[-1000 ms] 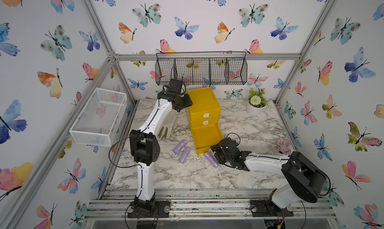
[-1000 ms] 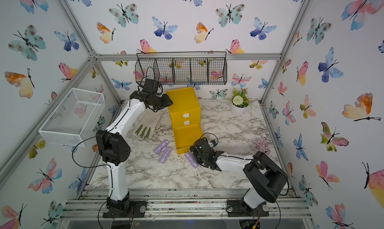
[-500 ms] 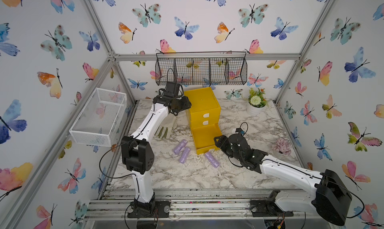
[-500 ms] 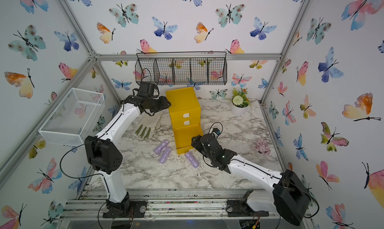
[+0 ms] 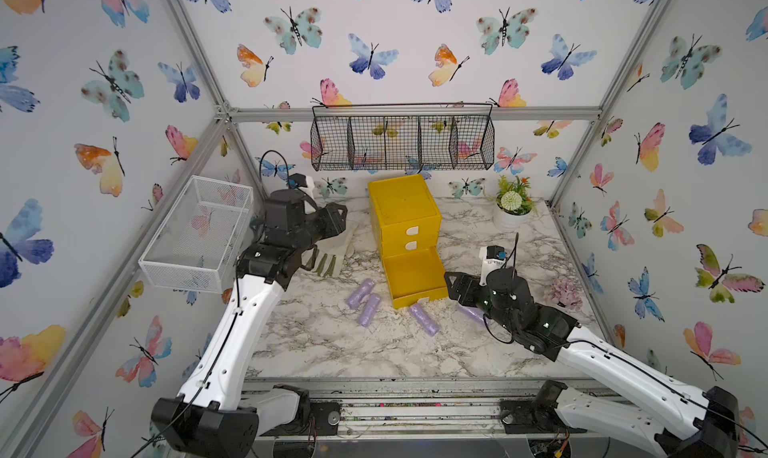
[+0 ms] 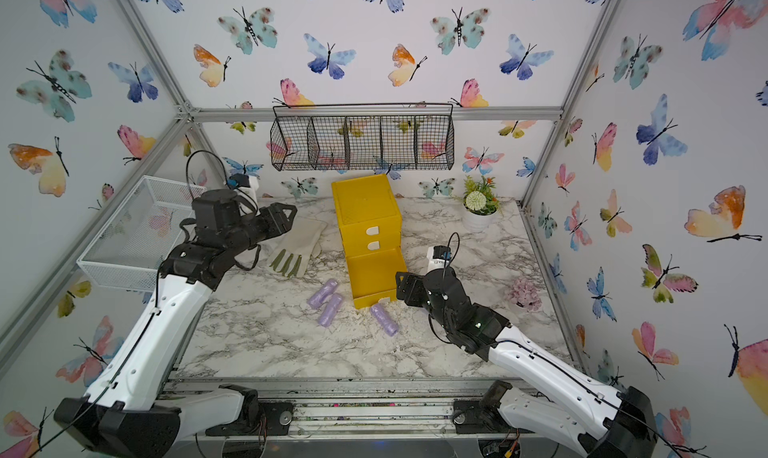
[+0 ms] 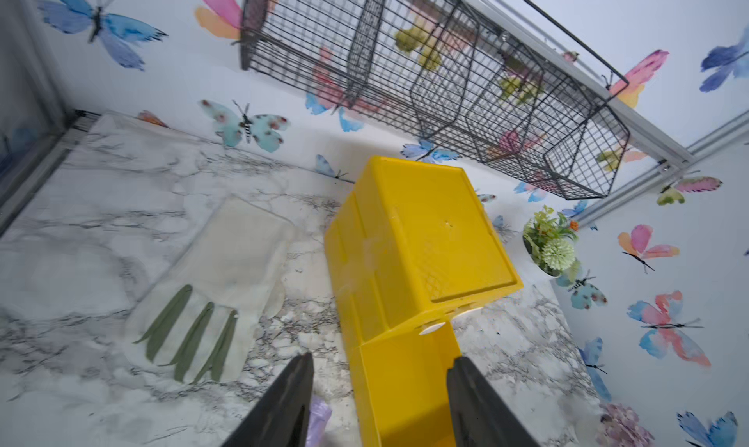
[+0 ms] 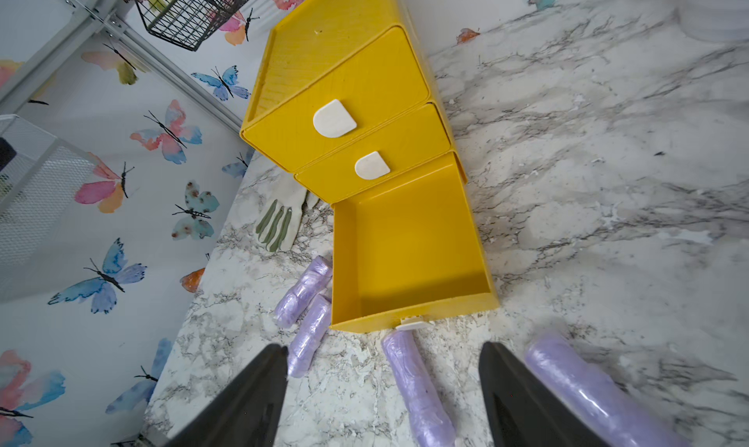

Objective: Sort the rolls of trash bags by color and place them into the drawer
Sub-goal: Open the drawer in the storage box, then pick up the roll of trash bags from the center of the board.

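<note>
Yellow drawer chest is set near the rear edge of the surface, at mid-width. Its bottom drawer is pulled out and seen empty. Four purple rolls are laid on the surface around the drawer front: two toward the left edge, two toward the right. Left tool and right tool are each seen with jaws spread apart, nothing gripped.

The chest is bright yellow with white handles. The rolls are shiny pale purple. The glove is cream with olive-green finger stripes. The table is white marble, grey-veined. The walls are white with pink, blue, orange and teal watercolour butterflies.
</note>
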